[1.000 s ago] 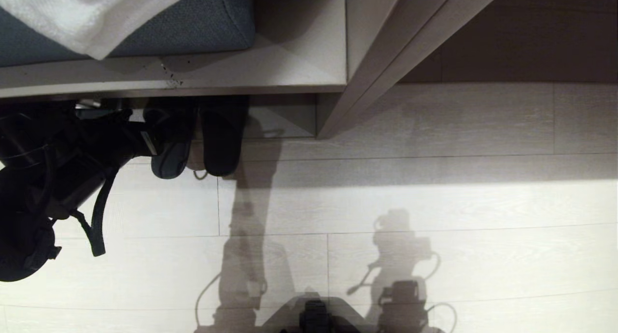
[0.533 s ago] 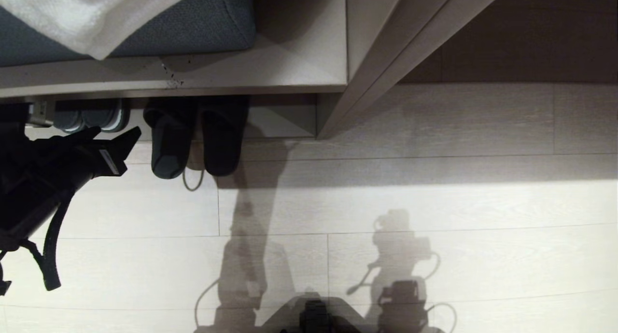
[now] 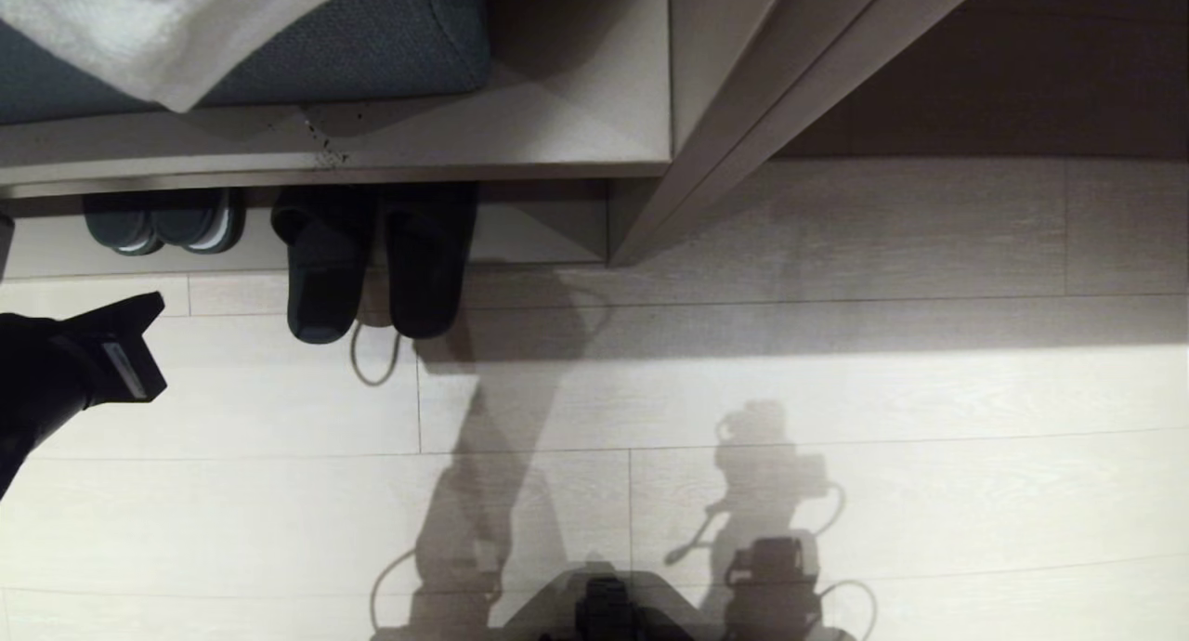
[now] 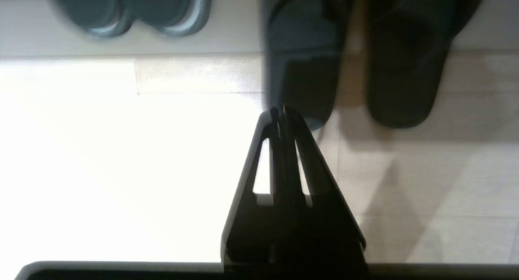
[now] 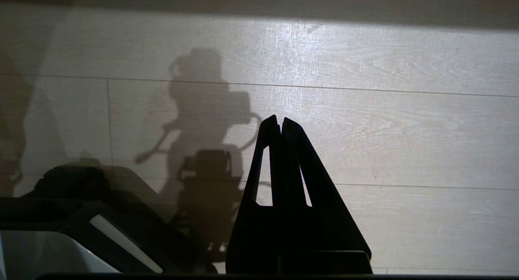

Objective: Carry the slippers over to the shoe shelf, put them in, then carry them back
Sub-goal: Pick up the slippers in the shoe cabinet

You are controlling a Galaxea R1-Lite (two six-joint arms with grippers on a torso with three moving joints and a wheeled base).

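Observation:
The black slippers [image 3: 372,260] lie side by side with their toes inside the shoe shelf [image 3: 543,228] and their heels out over the floor. The left wrist view shows both slippers [image 4: 405,65] just ahead of the fingers. My left gripper [image 3: 149,308] hangs at the left edge of the head view, well left of the slippers and clear of them, shut with nothing in it [image 4: 279,109]. The right gripper [image 5: 280,119] is shut and empty over bare floor, outside the head view.
A second dark pair with pale grey sole edges [image 3: 163,221] sits further left in the same cubby. A blue cushion [image 3: 372,46] with a white cloth [image 3: 139,19] tops the bench. A desk panel [image 3: 743,111] slants at the right. The shadow of my arm's cable lies by the slippers' heels.
The left gripper let go of the slippers, drew back to the left and away from the shelf, and shut empty. The slippers stayed in place, and the grey-soled pair came into view.

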